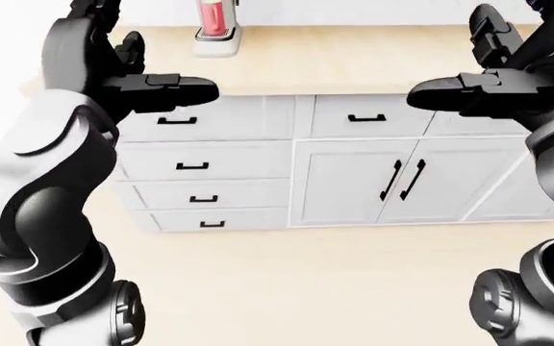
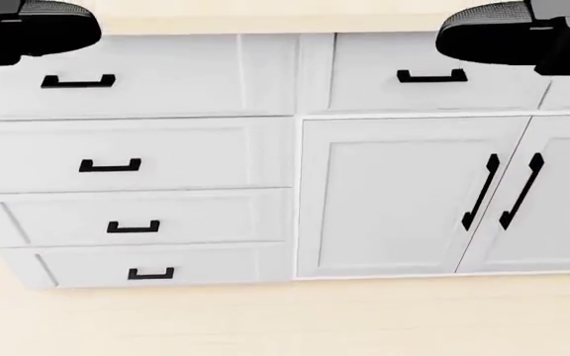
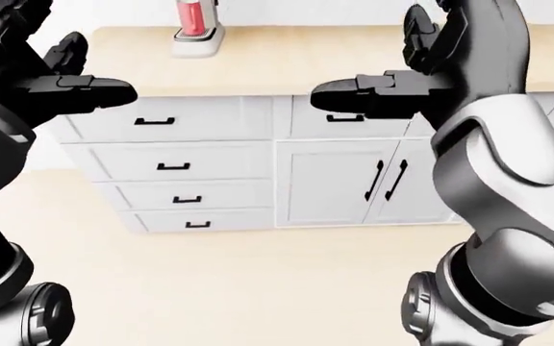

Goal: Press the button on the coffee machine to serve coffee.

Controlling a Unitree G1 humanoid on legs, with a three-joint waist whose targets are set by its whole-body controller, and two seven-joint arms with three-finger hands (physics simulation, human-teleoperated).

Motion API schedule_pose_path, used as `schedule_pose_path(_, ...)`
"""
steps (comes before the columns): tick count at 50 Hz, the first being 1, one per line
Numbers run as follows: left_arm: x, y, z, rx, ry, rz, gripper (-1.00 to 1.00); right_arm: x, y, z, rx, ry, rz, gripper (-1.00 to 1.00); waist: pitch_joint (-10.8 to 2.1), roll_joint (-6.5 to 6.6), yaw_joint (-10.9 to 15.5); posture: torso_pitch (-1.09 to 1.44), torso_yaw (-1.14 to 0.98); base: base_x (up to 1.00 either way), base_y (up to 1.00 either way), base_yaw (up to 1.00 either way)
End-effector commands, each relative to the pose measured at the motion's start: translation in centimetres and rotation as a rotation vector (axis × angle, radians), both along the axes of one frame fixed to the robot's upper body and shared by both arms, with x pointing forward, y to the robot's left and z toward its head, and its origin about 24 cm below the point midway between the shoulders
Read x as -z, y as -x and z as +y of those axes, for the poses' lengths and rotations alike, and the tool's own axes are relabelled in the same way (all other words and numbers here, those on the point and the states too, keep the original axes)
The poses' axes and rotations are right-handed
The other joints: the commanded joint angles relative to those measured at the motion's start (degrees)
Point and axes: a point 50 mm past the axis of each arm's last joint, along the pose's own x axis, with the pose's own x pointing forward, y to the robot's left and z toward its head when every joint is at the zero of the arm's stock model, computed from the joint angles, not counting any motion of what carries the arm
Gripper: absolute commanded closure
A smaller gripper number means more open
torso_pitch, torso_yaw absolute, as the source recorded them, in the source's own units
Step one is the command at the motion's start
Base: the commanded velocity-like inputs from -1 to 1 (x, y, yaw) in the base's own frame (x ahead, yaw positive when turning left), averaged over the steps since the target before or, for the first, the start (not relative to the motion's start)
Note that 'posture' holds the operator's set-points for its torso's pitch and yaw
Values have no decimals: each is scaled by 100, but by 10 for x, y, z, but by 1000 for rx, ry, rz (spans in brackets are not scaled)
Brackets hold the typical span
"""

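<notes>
While both arms are raised high in the eye views, neither hand touches or holds anything. In the left-eye view the left hand [image 1: 128, 68] stands with its fingers spread apart, two pointing up and the thumb [image 1: 176, 90] stretched level toward the view's right, with clear air around it. In the right-eye view the right hand [image 3: 431, 65] mirrors it: fingers loose and splayed upward, thumb [image 3: 359, 94] reaching level toward the view's left, nothing between them. In the head view only the two dark thumb tips show at the top corners, above the cabinet fronts.

Below and beyond the hands runs a white cabinet [image 2: 295, 193] with a pale wooden counter [image 1: 354, 61] on top. Its left half carries a stack of drawers with short black handles [image 2: 110, 165]; its right half has two drawers side by side above a pair of doors with long upright black handles [image 2: 480, 191] side by side. A light wooden floor [image 1: 306, 281] lies before it.

On the counter, near its far edge and toward its left end, stands a pale-based appliance with a red part [image 1: 215, 29], cut off by the top of both eye views; it is likely the coffee machine, though too little shows to be sure, and no button can be made out. It is well apart from both hands.
</notes>
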Motion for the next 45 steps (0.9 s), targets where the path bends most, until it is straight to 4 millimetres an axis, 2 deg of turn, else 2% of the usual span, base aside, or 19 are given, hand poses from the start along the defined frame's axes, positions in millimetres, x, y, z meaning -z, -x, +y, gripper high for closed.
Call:
schedule_pose_path(1, -19, 9, 0, -2, 5, -107, -100, -14, 9, -1, 8, -13, -94, -100, -152, 30, -14, 0, 0, 6, 0, 0)
schedule_pose_path(8, -20, 9, 1, -4, 9, -109, -100, -15, 9, -4, 18, -21, -97, -100, -109, -3, -22, 0, 0, 12, 0, 0)
schedule_pose_path(11, -22, 11, 1, -5, 10, -111, -100, -15, 10, -5, 19, -21, -98, -100, -87, 86, -39, 0, 0, 11, 0, 0)
schedule_pose_path(13, -20, 10, 1, -6, 9, -109, -100, -15, 10, -4, 20, -20, -98, -100, -57, 235, -18, 0, 0, 11, 0, 0)
schedule_pose_path(16, -20, 10, 1, -6, 10, -109, -100, -15, 10, -4, 21, -19, -97, -100, -116, 183, -19, 0, 0, 11, 0, 0)
schedule_pose_path(19, -20, 10, 1, -6, 9, -109, -100, -15, 10, -4, 21, -18, -96, -100, -124, 225, -6, 0, 0, 11, 0, 0)
schedule_pose_path(24, -21, 10, 1, -8, 12, -109, -100, -15, 10, -4, 22, -20, -97, -100, -56, -80, 48, 0, 0, 11, 0, 0)
schedule_pose_path(25, -21, 10, 2, -8, 12, -109, -100, -15, 10, -4, 22, -19, -97, -100, -76, -206, 61, 0, 0, 12, 0, 0)
schedule_pose_path(26, -20, 9, 2, -9, 12, -109, -100, -15, 10, -4, 22, -20, -96, -100, -139, -408, 65, 0, 0, 12, 0, 0)
schedule_pose_path(27, -20, 9, 2, -8, 12, -109, -100, -15, 10, -4, 23, -20, -96, -100, -79, -184, 4, 0, 0, 12, 0, 0)
schedule_pose_path(28, -21, 9, 2, -8, 12, -110, -100, -15, 10, -4, 22, -19, -97, -100, -67, -335, 37, 0, 0, 11, 0, 0)
schedule_pose_path(29, -20, 9, 2, -8, 12, -110, -100, -15, 10, -4, 22, -20, -97, -100, -79, -330, 10, 0, 0, 12, 0, 0)
schedule_pose_path(31, -20, 10, 1, -8, 11, -109, -100, -15, 10, -5, 23, -20, -96, -100, -104, -245, -8, 0, 0, 11, 0, 0)
schedule_pose_path(35, -19, 9, 2, -9, 11, -108, -100, -15, 10, -4, 24, -20, -96, -100, -3, -37, -14, 0, 0, 12, 0, 0)
schedule_pose_path(37, -20, 9, 2, -10, 11, -108, -100, -15, 10, -5, 25, -20, -95, -100, -13, 128, -43, 0, 0, 12, 0, 0)
schedule_pose_path(39, -19, 9, 3, -11, 12, -108, -100, -15, 10, -4, 25, -20, -94, -100, -114, 452, -82, 0, 0, 12, 1, 0)
schedule_pose_path(41, -19, 8, 3, -11, 12, -108, -100, -15, 10, -4, 25, -20, -93, -100, -115, 361, -35, 0, 0, 11, 3, 0)
schedule_pose_path(42, -19, 9, 2, -11, 11, -108, -100, -15, 10, -5, 25, -20, -93, -100, -91, 401, -64, 0, 0, 11, 4, 0)
schedule_pose_path(45, -19, 9, 2, -11, 11, -108, -100, -14, 9, -5, 25, -21, -93, -100, -122, 243, -32, 0, 0, 11, 4, 0)
